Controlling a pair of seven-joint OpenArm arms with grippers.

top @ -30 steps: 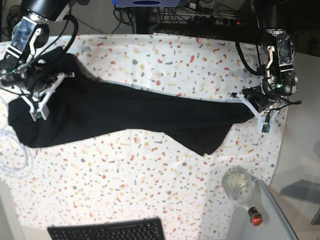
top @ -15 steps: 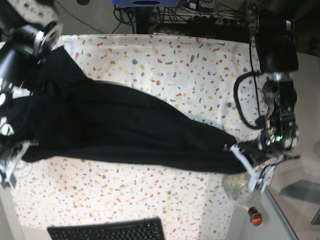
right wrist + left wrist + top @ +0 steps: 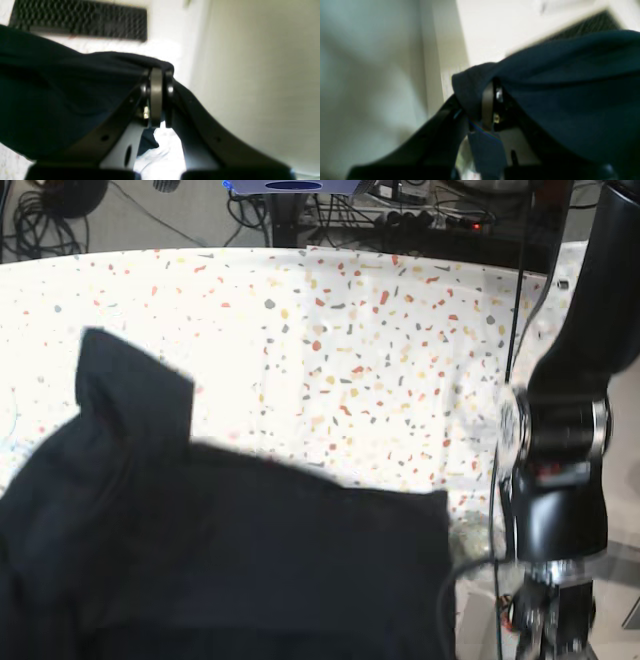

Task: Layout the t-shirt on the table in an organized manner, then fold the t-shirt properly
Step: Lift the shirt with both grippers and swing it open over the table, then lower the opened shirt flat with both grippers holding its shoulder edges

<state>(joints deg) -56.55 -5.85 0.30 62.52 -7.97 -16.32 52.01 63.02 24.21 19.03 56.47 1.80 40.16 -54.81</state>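
T-shirt (image 3: pixel 230 570), black: spread wide above speckled table (image 3: pixel 380 330). Left claw (image 3: pixel 490 100) clamped on one fabric edge; right claw (image 3: pixel 156 97) likewise. Keyboard (image 3: pixel 80 21) beyond.

base overhead, wrist views close, sharing t-shirt (image 3: pixel 230 570)
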